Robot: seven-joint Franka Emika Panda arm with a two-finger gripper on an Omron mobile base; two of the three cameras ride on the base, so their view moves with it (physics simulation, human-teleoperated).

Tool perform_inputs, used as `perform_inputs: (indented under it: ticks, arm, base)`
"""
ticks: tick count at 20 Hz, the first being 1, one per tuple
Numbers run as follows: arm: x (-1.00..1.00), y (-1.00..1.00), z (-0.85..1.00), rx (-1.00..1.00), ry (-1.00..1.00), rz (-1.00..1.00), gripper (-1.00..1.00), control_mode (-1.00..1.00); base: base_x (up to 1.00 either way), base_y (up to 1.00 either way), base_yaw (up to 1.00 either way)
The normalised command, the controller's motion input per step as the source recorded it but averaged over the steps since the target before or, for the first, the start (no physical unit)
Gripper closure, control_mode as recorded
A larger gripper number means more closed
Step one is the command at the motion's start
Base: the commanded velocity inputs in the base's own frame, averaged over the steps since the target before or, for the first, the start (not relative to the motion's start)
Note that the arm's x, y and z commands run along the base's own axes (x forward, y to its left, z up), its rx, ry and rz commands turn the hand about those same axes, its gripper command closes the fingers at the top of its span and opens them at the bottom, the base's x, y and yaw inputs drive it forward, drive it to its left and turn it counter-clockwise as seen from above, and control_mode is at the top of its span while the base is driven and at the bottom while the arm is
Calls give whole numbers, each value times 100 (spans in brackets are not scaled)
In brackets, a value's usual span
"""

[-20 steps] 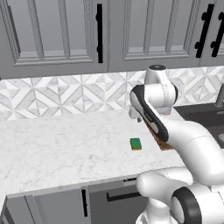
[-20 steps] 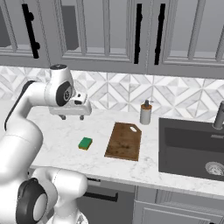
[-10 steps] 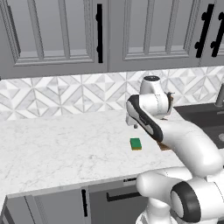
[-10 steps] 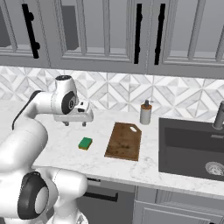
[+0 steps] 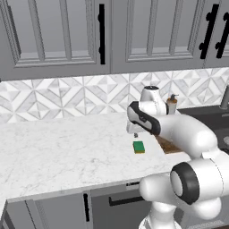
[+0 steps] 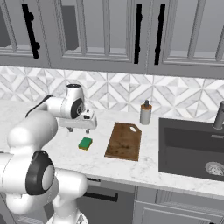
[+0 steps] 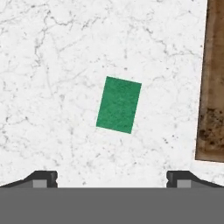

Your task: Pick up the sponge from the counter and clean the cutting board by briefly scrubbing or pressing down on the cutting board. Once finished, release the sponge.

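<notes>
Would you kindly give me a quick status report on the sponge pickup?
Gripper open, above the small green rectangular sponge. Sponge flat on white marble counter, untouched. Dark brown wooden cutting board beside it, apart. Nothing in the way.

Bare counter [image 7: 57, 65] rings the sponge [image 7: 118, 104]; the cutting board [image 7: 212, 87] lies apart on one side.

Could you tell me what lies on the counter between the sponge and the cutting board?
Nothing: between the sponge and the cutting board runs bare white counter, as the hand view shows.
</notes>
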Motion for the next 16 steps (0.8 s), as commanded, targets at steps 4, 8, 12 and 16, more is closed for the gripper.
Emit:
perform_inputs:
  ticks: [4, 8, 12, 16]
  arm:
    - [3, 0, -43, 0, 0, 0, -100, -100]
    - [15, -1, -45, 0, -4, 0, -100, -100]
    - [33, 0, -34, 0, 0, -2, -100, -100]
    - [27, 0, -30, 0, 0, -2, -100, -100]
  base:
    - [0, 0, 0]
    - [0, 0, 0]
    - [0, 0, 0]
    - [0, 0, 0]
